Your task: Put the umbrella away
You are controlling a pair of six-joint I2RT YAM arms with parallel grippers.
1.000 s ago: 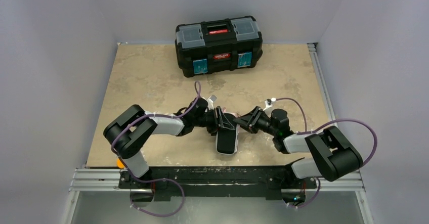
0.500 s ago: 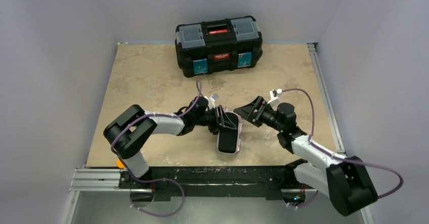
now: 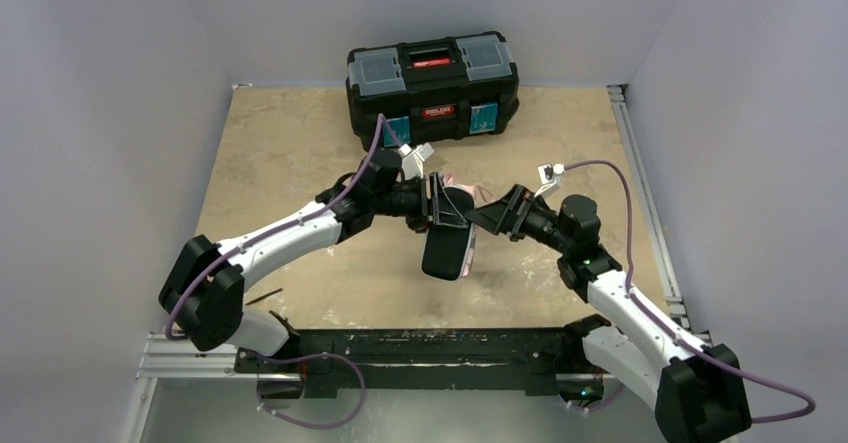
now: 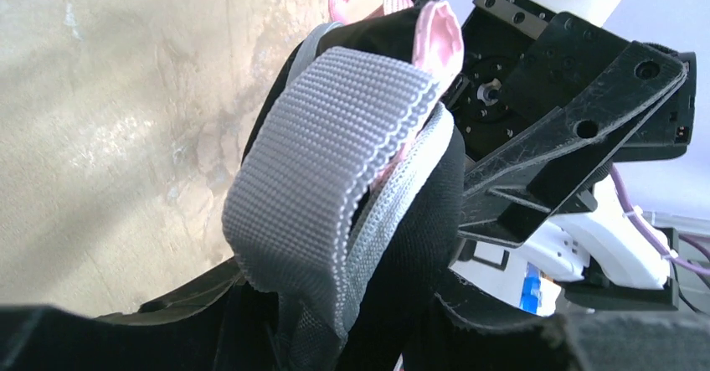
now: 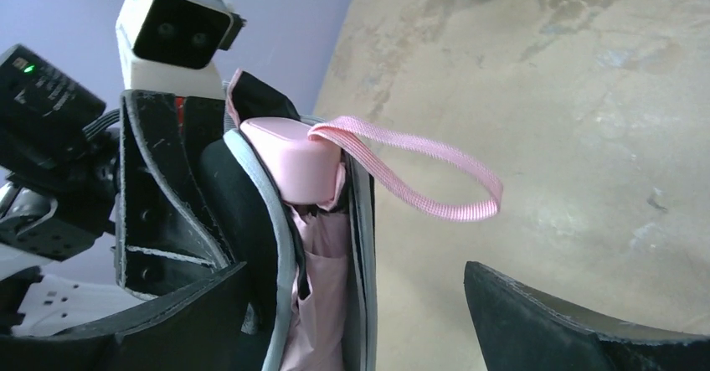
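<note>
While left gripper (image 3: 432, 206) grips case (image 3: 447, 246), apparently by top, umbrella (image 5: 295, 155) sits inside, strap (image 5: 490, 197) out; right gripper (image 3: 485, 215) gapes wide, empty, alongside.

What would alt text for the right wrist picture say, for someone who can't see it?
A folded pink umbrella sits tucked in a dark case, its strap looping out over the tan table. The left gripper holds the case, and the right gripper, open, frames the bottom edge.
</note>
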